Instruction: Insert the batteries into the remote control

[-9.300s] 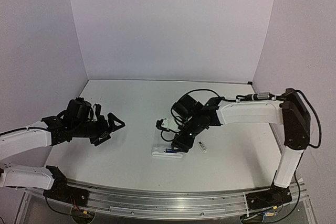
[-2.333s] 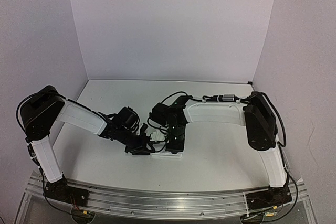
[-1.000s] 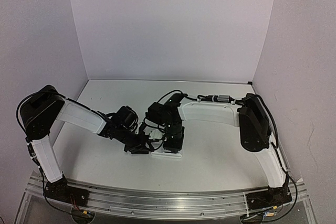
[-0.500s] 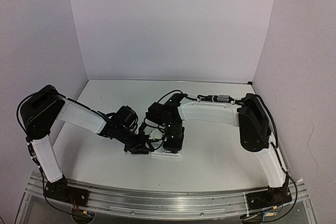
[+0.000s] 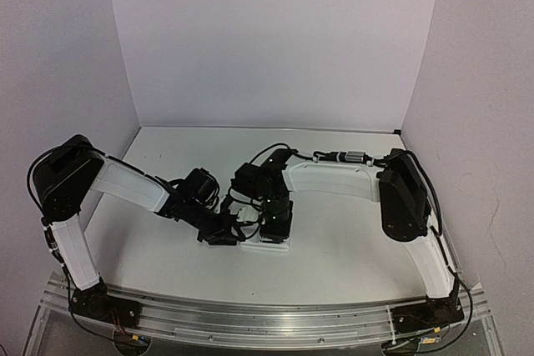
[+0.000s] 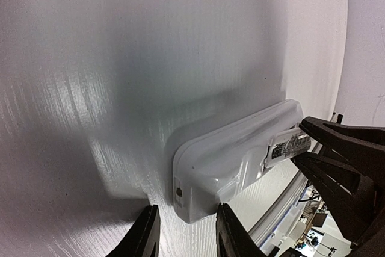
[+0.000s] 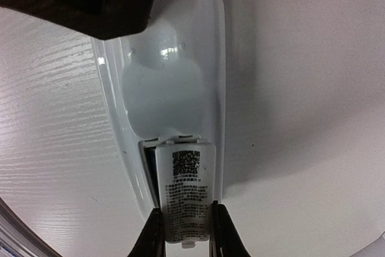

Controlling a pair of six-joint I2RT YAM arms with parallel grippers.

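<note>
The white remote control (image 7: pixel 162 88) lies face down on the table, seen small under both arms in the top view (image 5: pixel 265 246). My right gripper (image 7: pixel 184 233) is shut on the small white cover piece (image 7: pixel 185 197), which carries a printed label and sits over the battery recess with a dark gap along one side. My left gripper (image 6: pixel 187 233) is open and straddles the remote's (image 6: pixel 234 148) opposite end. One finger touches a corner; the other stands apart from it. The batteries are hidden.
The two grippers (image 5: pixel 234 238) (image 5: pixel 271 235) crowd together over the remote near the table's front middle. A metal rail (image 5: pixel 267 323) runs along the near edge. White walls close in the table on three sides.
Nine seconds ago my left arm was far to the left; it now reaches the remote's end. The right gripper shifted slightly left two seconds ago. Nothing has visibly moved in the last second.
</note>
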